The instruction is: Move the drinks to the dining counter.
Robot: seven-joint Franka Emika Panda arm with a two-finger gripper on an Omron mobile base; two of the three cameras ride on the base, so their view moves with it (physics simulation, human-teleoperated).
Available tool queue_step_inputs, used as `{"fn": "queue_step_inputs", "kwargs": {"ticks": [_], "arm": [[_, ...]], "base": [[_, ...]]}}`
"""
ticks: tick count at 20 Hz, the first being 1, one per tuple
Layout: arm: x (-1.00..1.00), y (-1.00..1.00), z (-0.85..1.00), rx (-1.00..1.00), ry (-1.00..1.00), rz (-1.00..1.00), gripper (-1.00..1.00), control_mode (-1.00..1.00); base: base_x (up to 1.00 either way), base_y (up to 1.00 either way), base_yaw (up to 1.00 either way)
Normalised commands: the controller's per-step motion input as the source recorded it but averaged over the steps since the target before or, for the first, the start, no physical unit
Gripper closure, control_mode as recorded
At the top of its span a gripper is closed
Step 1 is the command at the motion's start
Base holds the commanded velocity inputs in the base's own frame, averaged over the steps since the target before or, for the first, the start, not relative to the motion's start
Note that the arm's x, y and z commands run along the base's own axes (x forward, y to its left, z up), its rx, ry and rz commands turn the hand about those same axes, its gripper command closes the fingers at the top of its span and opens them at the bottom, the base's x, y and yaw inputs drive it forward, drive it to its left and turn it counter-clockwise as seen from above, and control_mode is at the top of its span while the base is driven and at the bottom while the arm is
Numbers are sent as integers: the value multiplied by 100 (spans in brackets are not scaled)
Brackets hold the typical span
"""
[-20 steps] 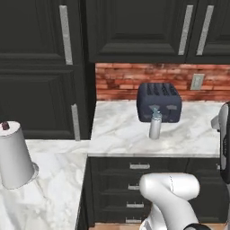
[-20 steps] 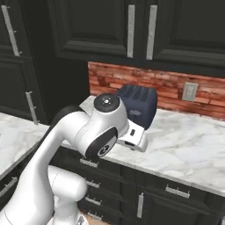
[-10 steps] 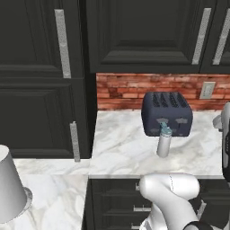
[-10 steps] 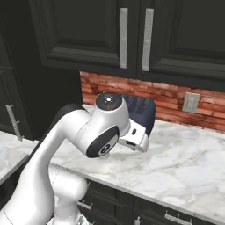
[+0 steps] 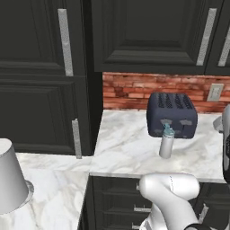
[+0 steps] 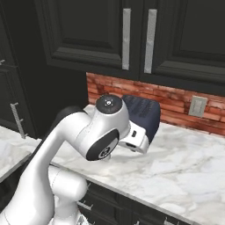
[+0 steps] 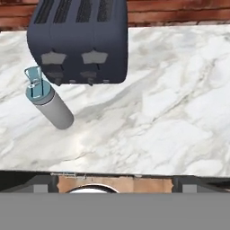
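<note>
Gripper: jaws spread wide, holding nothing, touching nothing; fingertips visible in the hand view.
Bottle: grey metal, light-blue cap with a loop, upright on the marble worktop, just in front of the toaster.
Left base view: paper-towel roll at lower left on an adjoining marble surface.
Right base view: wall outlet on brick backsplash; arm covers the toaster's front.
Hand view: bottle left of centre, toaster behind it.

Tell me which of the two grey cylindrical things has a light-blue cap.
The grey metal bottle standing on the marble worktop just in front of the dark toaster. The other one, the large paper-towel roll at far left, is much wider and has no cap.
</note>
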Motion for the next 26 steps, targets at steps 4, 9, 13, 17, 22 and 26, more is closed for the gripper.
{"fn": "queue_step_inputs", "kwargs": {"ticks": [4, 9, 13, 17, 22, 26], "arm": [[12, -7, -15, 0, -6, 34, -100, -100], [3, 0, -3, -1, -11, 27, -100, -100], [0, 0, 0, -1, -15, 16, -100, -100], [0, 0, -9, 0, -19, 3, -100, -100], [0, 1, -20, 0, -24, 1, -100, -100], [7, 11, -17, 0, -24, 0, -100, -100]], "base": [[0, 0, 0], [0, 0, 0], [0, 0, 0], [0, 0, 0], [0, 0, 0], [0, 0, 0]]}}
